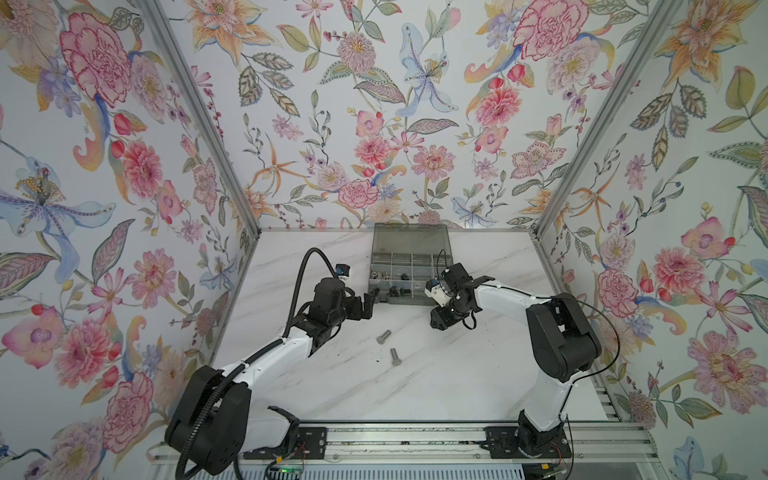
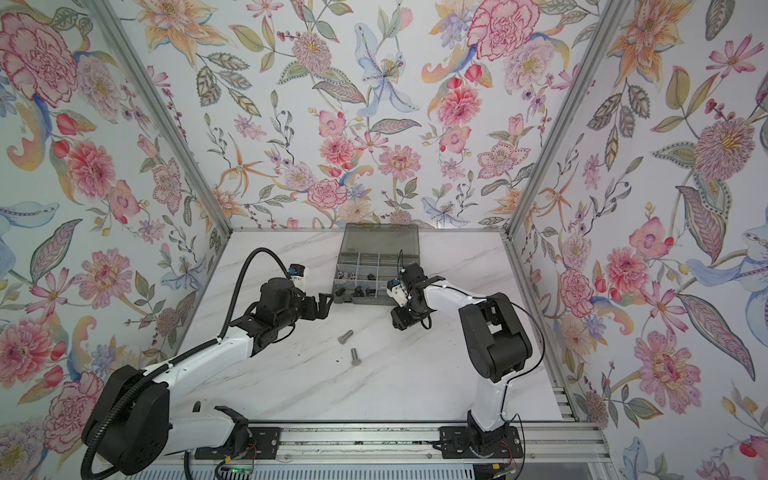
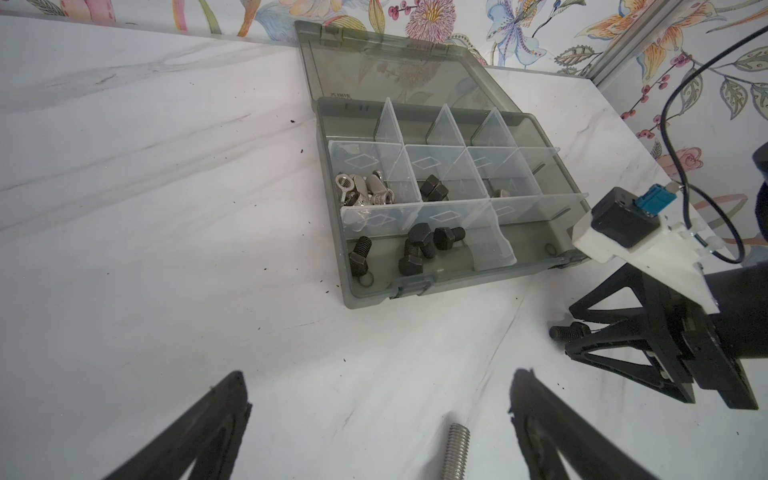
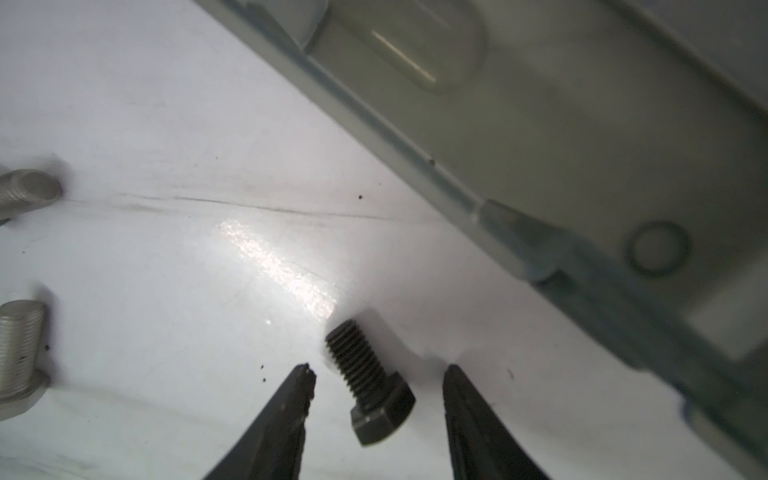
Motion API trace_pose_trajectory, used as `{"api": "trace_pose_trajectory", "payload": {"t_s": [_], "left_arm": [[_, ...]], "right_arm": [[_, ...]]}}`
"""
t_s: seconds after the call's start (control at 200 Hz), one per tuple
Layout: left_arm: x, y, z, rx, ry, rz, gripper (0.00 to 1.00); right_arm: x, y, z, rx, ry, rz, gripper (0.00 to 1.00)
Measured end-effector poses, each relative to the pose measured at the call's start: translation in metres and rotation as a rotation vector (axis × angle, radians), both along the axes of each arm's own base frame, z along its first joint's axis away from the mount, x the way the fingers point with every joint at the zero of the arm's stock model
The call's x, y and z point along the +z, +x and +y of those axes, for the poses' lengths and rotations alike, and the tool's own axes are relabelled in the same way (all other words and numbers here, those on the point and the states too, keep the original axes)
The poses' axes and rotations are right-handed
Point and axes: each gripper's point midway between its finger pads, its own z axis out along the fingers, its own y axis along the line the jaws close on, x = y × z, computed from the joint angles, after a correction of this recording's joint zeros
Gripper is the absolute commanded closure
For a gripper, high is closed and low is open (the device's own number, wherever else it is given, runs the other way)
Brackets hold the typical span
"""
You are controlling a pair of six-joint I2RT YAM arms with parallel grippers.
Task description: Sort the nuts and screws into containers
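A black screw (image 4: 370,386) is lying on the worktop (image 4: 166,124) just beside the organizer box (image 4: 582,145), between the parted fingers of the right claw (image 4: 379,368), touching neither. The left claw (image 3: 378,382) is gaping wide near a silver screw (image 3: 456,446).

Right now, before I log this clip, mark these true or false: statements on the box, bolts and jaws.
1. The box's lid stands open. True.
2. Two silver bolts lie on the table. True.
3. The right jaws clamp a black bolt. False: they stand open, gaps either side of it.
4. The left jaws are shut. False: wide open.
5. The silver nuts lie loose on the table. False: they lie inside the box.
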Motion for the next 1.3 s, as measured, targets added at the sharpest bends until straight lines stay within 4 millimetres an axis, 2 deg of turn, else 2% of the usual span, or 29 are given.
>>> {"api": "trace_pose_trajectory", "payload": {"t_s": [0.27, 0.515, 0.736, 0.891, 0.971, 1.076, 1.301], "left_arm": [[0.000, 0.000, 0.000, 0.000, 0.000, 0.000, 0.01], [0.000, 0.000, 0.000, 0.000, 0.000, 0.001, 0.01], [-0.001, 0.000, 0.000, -0.002, 0.000, 0.002, 0.01], [-0.001, 0.000, -0.001, -0.003, 0.000, 0.003, 0.01], [-0.001, 0.000, -0.001, -0.005, -0.001, 0.005, 0.01], [-0.004, -0.001, -0.002, -0.012, -0.002, 0.013, 0.01], [-0.005, -0.001, -0.003, -0.015, -0.003, 0.017, 0.01]], "right_arm": [[-0.002, -0.001, 0.001, 0.003, 0.002, 0.006, 0.49], [-0.003, -0.004, 0.004, 0.011, 0.008, 0.015, 0.60], [-0.003, -0.006, 0.005, 0.005, 0.016, 0.018, 0.64], [-0.004, -0.008, 0.005, -0.005, 0.024, 0.025, 0.72], [-0.004, -0.008, 0.005, -0.017, 0.028, 0.030, 0.81], [-0.003, -0.009, 0.007, -0.030, 0.038, 0.040, 0.88], [-0.003, -0.013, 0.010, -0.050, 0.062, 0.069, 0.93]]}}
